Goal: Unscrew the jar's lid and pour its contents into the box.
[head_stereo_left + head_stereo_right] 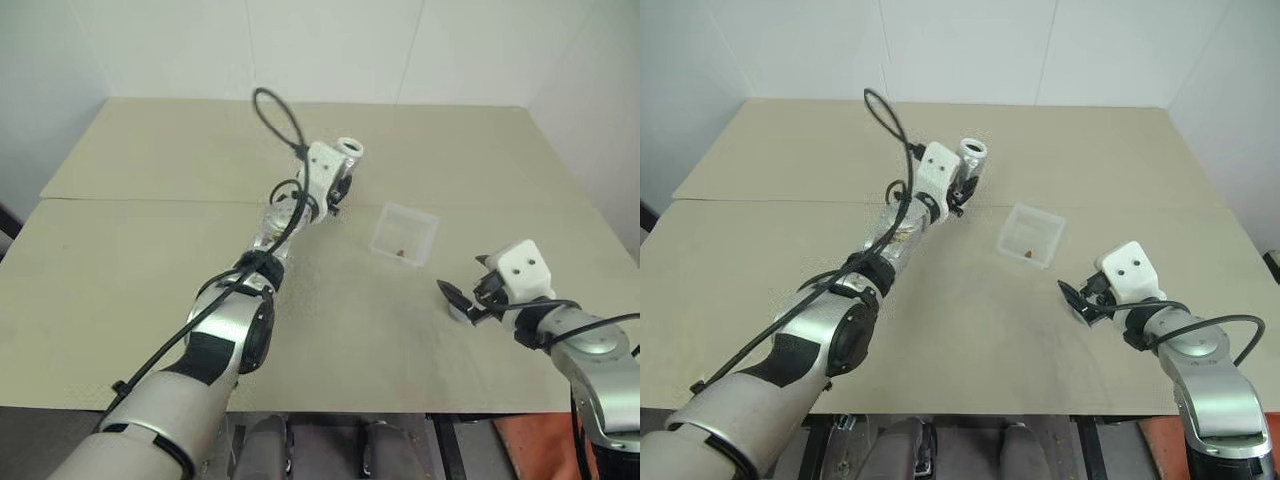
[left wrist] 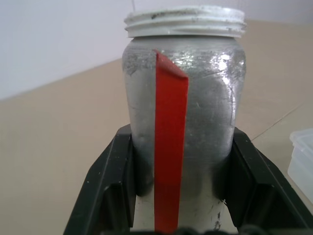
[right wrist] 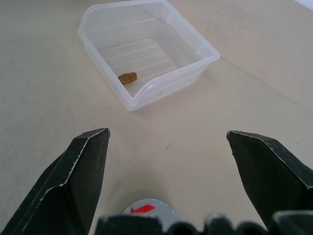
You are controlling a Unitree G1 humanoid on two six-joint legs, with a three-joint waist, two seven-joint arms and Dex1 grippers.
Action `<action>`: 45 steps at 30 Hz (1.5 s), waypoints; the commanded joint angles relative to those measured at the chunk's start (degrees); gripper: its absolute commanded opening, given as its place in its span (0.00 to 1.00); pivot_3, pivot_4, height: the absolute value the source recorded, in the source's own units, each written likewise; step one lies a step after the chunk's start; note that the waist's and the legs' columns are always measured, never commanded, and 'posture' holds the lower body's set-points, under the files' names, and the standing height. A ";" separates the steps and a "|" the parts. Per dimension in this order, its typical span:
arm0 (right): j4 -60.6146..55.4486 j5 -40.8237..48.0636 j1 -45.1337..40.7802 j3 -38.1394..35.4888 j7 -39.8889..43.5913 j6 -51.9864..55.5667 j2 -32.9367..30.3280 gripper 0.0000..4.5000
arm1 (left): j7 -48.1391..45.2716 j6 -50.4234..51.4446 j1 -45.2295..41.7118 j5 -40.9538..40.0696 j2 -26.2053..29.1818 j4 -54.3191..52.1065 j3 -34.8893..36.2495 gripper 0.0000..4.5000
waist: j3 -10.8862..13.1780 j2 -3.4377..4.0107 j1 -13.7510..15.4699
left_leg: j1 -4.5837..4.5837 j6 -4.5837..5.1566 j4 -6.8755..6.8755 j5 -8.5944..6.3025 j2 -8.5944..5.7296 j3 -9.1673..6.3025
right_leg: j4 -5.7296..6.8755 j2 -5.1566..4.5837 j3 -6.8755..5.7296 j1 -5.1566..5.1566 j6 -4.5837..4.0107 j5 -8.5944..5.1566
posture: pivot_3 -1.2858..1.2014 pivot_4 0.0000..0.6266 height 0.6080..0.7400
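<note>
Two arms over the table [image 1: 150, 250] from my head camera: my left gripper [image 1: 962, 185] holds the jar [image 1: 972, 155] upright in the air, just beside the box [image 1: 1032, 233]. Left wrist view: black fingers [image 2: 110, 183] clamped on the jar's silver sides, lid off, threaded rim bare. Right wrist view: my right gripper [image 3: 168, 161] gapes wide, grasping nothing, the lid [image 3: 146, 211] lying beneath it, one brown bit [image 3: 127, 77] in the box.

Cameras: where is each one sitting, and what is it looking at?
Head eyes: look down over both arms at the table, the box and the jar.
Left wrist: looks along the left gripper, shut on the jar.
Right wrist: looks past the open right gripper and the lid at the box.
Shared: the wrist views both show the box.
</note>
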 commanded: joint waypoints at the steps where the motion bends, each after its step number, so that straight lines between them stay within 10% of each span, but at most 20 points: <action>1: -0.14 -0.42 -1.52 0.55 0.05 -1.82 0.43 0.98 | -1.68 -1.33 5.06 -3.18 0.60 -9.98 0.79 0.44 | 0.00 0.00 -0.24 | 0.00 -0.01 0.00 0.00 0.01 -0.01 | 0.02 0.00 0.01 -0.01 0.00 0.00 | 0.52 0.24 1.00; 13: 3.98 -0.62 -5.40 3.79 2.59 -4.58 0.12 0.98 | -2.86 10.30 36.00 -8.04 1.33 -54.51 -2.56 0.44 | -0.03 0.05 -0.14 | 0.13 0.08 0.05 -0.03 0.04 -0.35 | 0.08 0.00 0.12 0.09 -0.01 0.00 | 0.52 0.24 1.00; 39: 6.62 -2.23 -7.08 5.28 5.37 -6.49 -0.18 0.98 | -0.46 11.32 44.94 -9.65 2.72 -55.94 -4.16 0.44 | -0.05 0.08 -0.35 | 0.85 0.44 -0.11 -0.25 0.05 -0.40 | -0.11 0.00 0.09 0.83 -0.01 0.00 | 0.52 0.24 1.00; 45: 7.42 -2.58 -7.65 5.72 5.52 -7.18 -0.06 1.00 | 0.54 10.55 45.91 -9.37 2.46 -57.19 -4.51 0.86 | -0.07 0.10 -0.28 | 0.87 0.45 -0.12 -0.25 0.05 -0.41 | -0.11 0.00 0.09 0.85 -0.01 0.00 | 0.52 0.24 1.00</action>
